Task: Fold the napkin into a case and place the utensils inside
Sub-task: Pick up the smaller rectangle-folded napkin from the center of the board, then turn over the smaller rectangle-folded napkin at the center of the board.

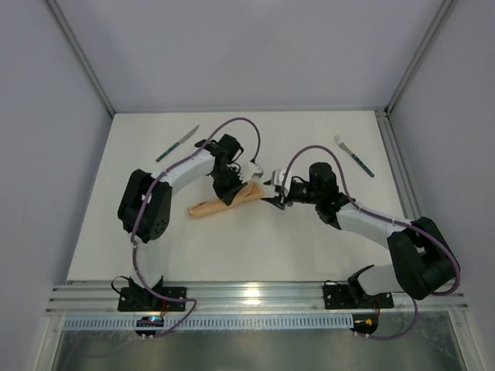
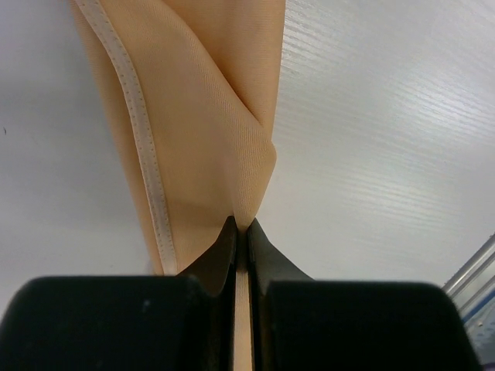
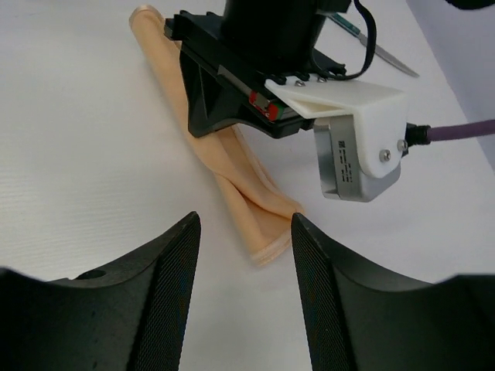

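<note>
The peach-orange napkin (image 1: 220, 201), folded into a narrow strip, lies slantwise near the middle of the white table (image 1: 309, 247), its left end pointing toward the near edge and its right end angled toward the far edge. The left gripper (image 1: 232, 189) comes down on the strip's right half. In the left wrist view its two black fingers (image 2: 224, 251) are pressed together on a raised fold of the cloth, a sliver of orange showing between them. A pale stitched hem (image 2: 143, 147) runs along the strip's edge beside that pinch. The rest of the napkin lies flat on the table, stretching away from the pinch.

The right gripper (image 1: 277, 199) sits just off the napkin's right end, well above the table, with its jaws spread apart and nothing between them. From the right wrist view the strip's hemmed end lies on the table just beyond the two textured fingertips (image 3: 182, 247), apart from them, and the left gripper's black body and white camera mount (image 3: 360, 135) stand over the cloth farther along.

The knife (image 1: 178, 143), with its green handle and silver blade, lies near the far left corner of the table, well apart from the napkin. The fork (image 1: 354, 156), also green-handled, lies near the far right corner, its tines toward the far edge. Neither utensil touches the cloth or a gripper.
</note>
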{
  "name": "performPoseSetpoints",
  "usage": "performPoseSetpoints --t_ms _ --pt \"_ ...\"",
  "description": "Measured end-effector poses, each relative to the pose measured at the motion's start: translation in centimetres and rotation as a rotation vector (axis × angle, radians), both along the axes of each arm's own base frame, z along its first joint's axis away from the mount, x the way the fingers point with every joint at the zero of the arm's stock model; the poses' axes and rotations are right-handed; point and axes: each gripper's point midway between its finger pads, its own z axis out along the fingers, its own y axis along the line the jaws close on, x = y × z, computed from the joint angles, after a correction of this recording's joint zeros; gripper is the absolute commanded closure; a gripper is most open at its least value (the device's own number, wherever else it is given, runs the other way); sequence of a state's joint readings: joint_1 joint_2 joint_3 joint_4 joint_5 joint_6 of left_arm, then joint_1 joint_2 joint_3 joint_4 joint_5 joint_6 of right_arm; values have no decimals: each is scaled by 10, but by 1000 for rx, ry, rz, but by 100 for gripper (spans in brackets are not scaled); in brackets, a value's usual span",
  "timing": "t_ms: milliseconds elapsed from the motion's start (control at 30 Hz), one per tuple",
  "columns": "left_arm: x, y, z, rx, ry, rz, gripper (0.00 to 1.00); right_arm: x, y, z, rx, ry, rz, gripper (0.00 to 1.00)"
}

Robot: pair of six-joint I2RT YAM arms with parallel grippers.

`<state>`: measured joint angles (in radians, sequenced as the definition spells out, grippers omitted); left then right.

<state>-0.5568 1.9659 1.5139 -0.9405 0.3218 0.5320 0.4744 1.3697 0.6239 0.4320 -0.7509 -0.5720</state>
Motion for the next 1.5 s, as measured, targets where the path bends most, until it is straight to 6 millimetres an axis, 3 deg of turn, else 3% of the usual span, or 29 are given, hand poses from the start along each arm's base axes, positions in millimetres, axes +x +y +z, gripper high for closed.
performPoseSetpoints --t_ms 333,667,867,1000,1267,1333,1500 --pt "-9 5 6 -37 77 22 100 -35 46 -10 -125 -213 214 42" --pt "-16 4 9 -55 110 22 100 -16 61 -35 -238 -260 243 42" --pt "-17 4 9 -58 116 23 100 -1 69 -62 -300 -234 253 42" --pt "-17 3 11 -64 118 23 100 7 75 -68 -316 -238 255 42" --pt "-16 3 12 -79 125 28 100 6 83 -90 -408 -243 280 43" --pt "-16 3 13 -83 129 31 100 4 81 -96 -431 -234 288 47" --pt "-19 4 13 -88 144 34 100 3 79 -100 -450 -226 285 81"
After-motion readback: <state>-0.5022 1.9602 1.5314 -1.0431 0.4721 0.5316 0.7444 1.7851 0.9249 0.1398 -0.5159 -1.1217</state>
